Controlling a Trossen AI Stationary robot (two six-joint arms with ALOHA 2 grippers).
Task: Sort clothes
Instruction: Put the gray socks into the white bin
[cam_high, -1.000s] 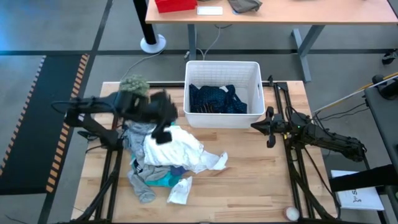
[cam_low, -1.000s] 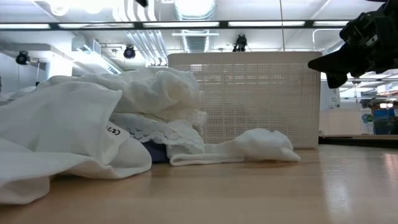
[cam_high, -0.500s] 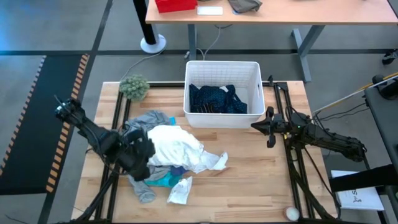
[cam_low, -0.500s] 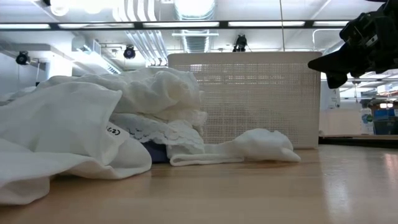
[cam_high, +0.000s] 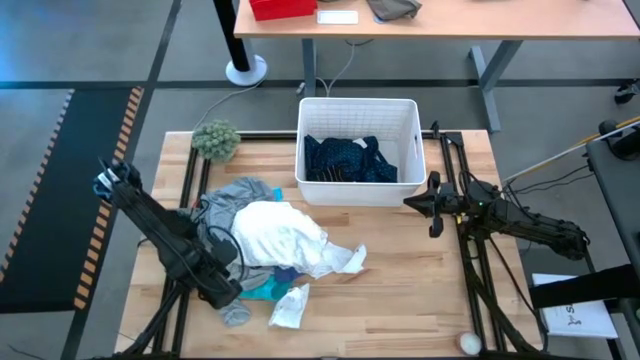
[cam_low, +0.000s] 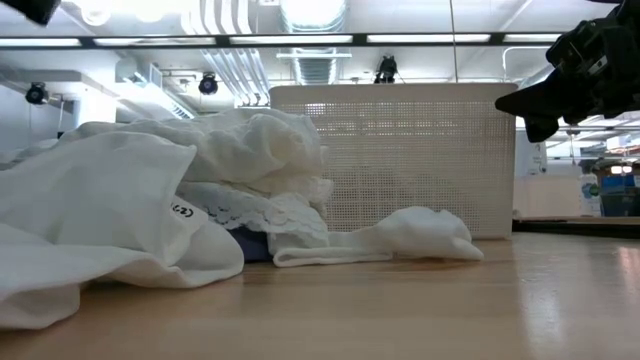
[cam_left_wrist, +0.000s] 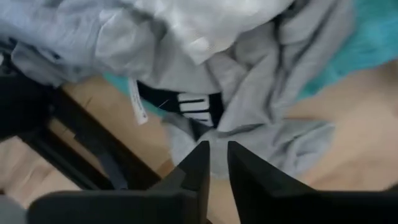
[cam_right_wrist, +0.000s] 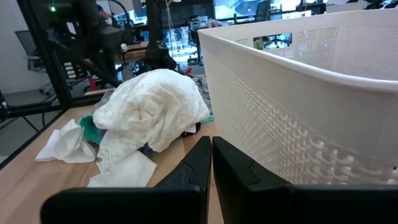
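The clothes lie heaped left of the table's middle: a white garment (cam_high: 280, 235) on top, a grey one (cam_high: 235, 195) under it, turquoise cloth (cam_high: 262, 290) at the near side and small white socks (cam_high: 288, 308). The dotted navy garment (cam_high: 345, 160) lies in the white bin (cam_high: 357, 102). My left gripper (cam_high: 220, 293) points down over the pile's near left edge, above the grey cloth (cam_left_wrist: 273, 130). Its fingers (cam_left_wrist: 217, 152) stand a narrow gap apart with nothing between them. My right gripper (cam_high: 432, 205) waits shut and level beside the bin's right near corner.
A fuzzy green ball (cam_high: 215, 138) sits at the far left of the table. Dark frame rails (cam_high: 185, 270) run along both sides of the table. Bare wood (cam_high: 400, 300) lies right of the pile, and a small ball (cam_high: 467, 343) rests at the near right corner.
My left gripper has swung from beside the bin's left near corner toward the table's near edge and down, rolling about its own axis. It now hangs at the pile's near left edge. The clothes have not moved.
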